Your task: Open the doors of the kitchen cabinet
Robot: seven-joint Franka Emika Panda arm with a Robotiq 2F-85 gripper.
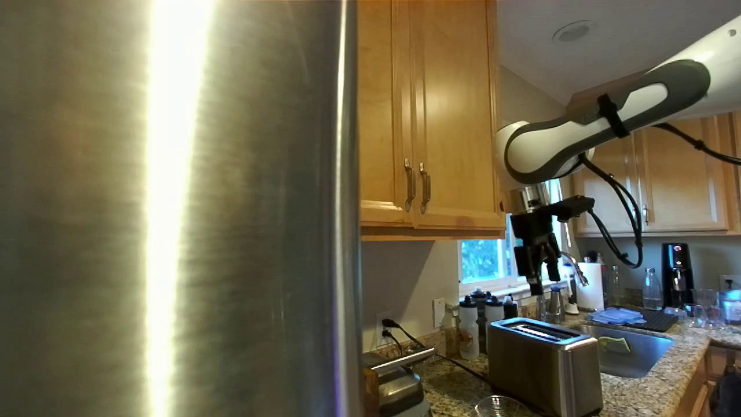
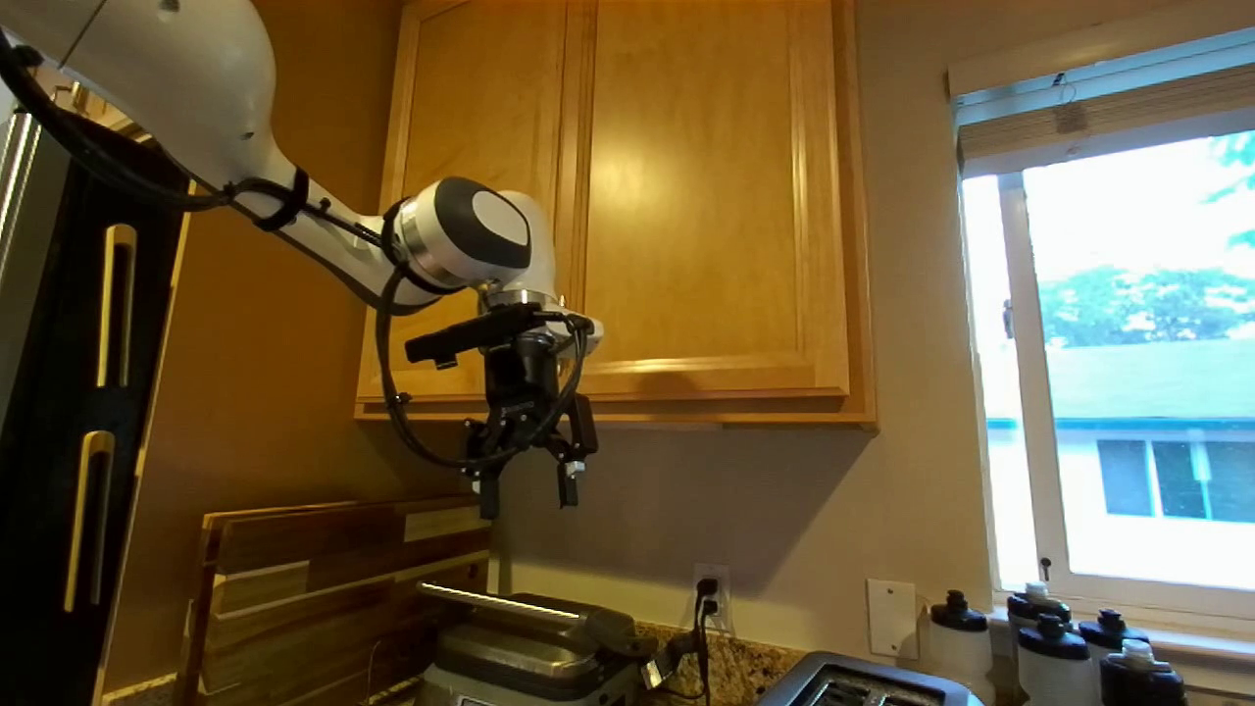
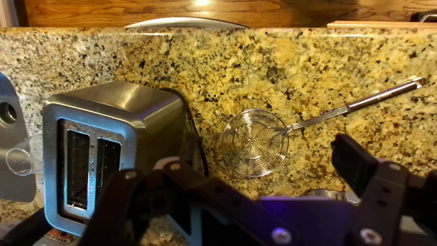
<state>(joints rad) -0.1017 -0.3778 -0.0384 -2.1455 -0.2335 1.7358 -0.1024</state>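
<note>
Kitchen cabinet doors (image 1: pixel 448 116): both seen closed!
Above the bench (image 3: pixel 256 61), the end effector (image 2: pixel 528 498) is suspended, its jaws spread wide.

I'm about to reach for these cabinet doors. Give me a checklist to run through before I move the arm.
1. Doors closed, waiting to be opened: ok.
2. Handles visible to aim at: ok in an exterior view, though the wrist view does not show them.
3. Gripper open and holding nothing: ok.
4. Gripper lined up with a handle: not ok; it points down and shows lower than the cabinet in both exterior views.
5. Gripper apart from the toaster: ok.
6. Arm out of the doors' swing: cannot tell; depth is unclear.
</note>
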